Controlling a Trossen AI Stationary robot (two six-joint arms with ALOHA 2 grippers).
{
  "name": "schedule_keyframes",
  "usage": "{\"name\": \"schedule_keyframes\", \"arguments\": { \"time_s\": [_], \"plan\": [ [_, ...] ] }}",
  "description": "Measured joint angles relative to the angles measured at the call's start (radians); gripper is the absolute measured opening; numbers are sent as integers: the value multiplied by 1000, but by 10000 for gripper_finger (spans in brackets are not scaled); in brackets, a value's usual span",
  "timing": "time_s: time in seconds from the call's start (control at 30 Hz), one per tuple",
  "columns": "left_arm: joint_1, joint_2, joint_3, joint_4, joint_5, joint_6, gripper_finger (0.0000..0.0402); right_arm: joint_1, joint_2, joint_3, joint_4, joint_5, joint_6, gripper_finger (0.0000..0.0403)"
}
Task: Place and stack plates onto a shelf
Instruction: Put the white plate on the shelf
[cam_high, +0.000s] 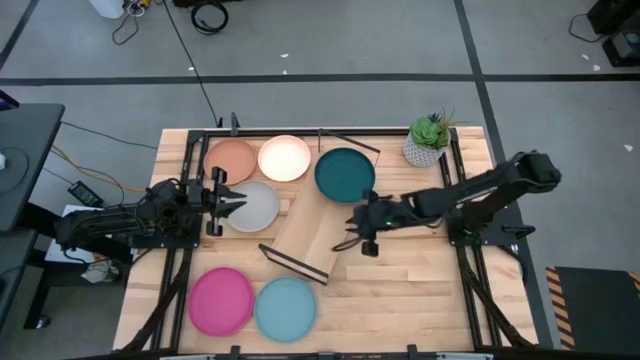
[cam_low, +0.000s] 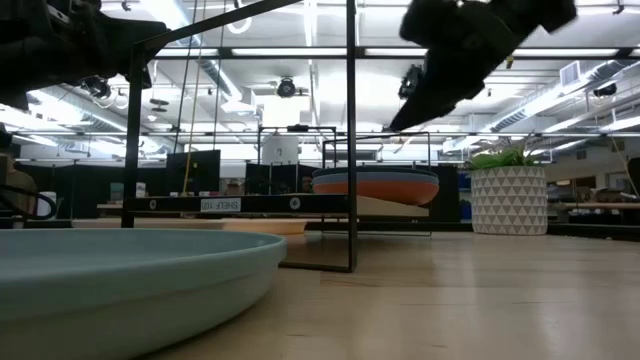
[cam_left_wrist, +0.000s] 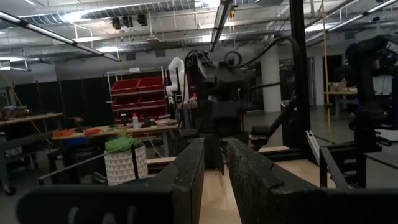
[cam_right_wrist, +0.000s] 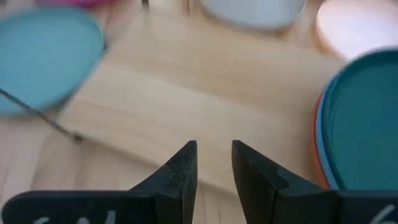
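The shelf (cam_high: 310, 235) is a light wooden board lying slantwise at mid-table, with a black wire frame (cam_high: 295, 263) at its near end. A dark teal plate (cam_high: 345, 174) tops a stack with blue and orange-red rims (cam_right_wrist: 320, 134) at the board's far right end. Peach (cam_high: 231, 158), cream (cam_high: 284, 157) and grey (cam_high: 252, 206) plates lie far left. Pink (cam_high: 221, 300) and light blue (cam_high: 286, 308) plates lie at the near edge. My left gripper (cam_high: 238, 200) hovers over the grey plate's left rim, open by a narrow gap (cam_left_wrist: 215, 168). My right gripper (cam_high: 366, 243) hangs open above the board's right side (cam_right_wrist: 214, 165).
A potted plant (cam_high: 428, 140) in a white patterned pot stands at the far right corner. Black frame rails (cam_high: 470, 280) run along both table sides. Bare wood (cam_high: 410, 290) lies right of the shelf. The light blue plate (cam_low: 120, 285) fills the low view's foreground.
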Motion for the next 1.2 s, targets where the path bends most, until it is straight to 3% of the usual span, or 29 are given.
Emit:
{"name": "schedule_keyframes", "arguments": {
  "time_s": [0.2,0.47,0.6,0.67,0.83,1.07,1.2],
  "plan": [
    [0,0,0,49,0,-57,78,23,-48,-188,263,13,-3,105],
    [0,0,0,118,-13,-140,78,41,-32,-393,651,110,-72,105],
    [1,1,1,120,-224,-294,78,39,-32,-468,794,111,-92,105],
    [8,21,24,43,-310,-348,78,40,-32,-495,846,111,-99,105],
    [49,147,141,-248,-355,-432,78,39,-32,-523,870,131,-107,105],
    [131,374,337,-643,-338,-448,78,40,-32,-530,907,75,-161,105],
    [179,506,402,-724,-264,-409,78,39,-32,-530,937,81,-107,105]
  ]
}}
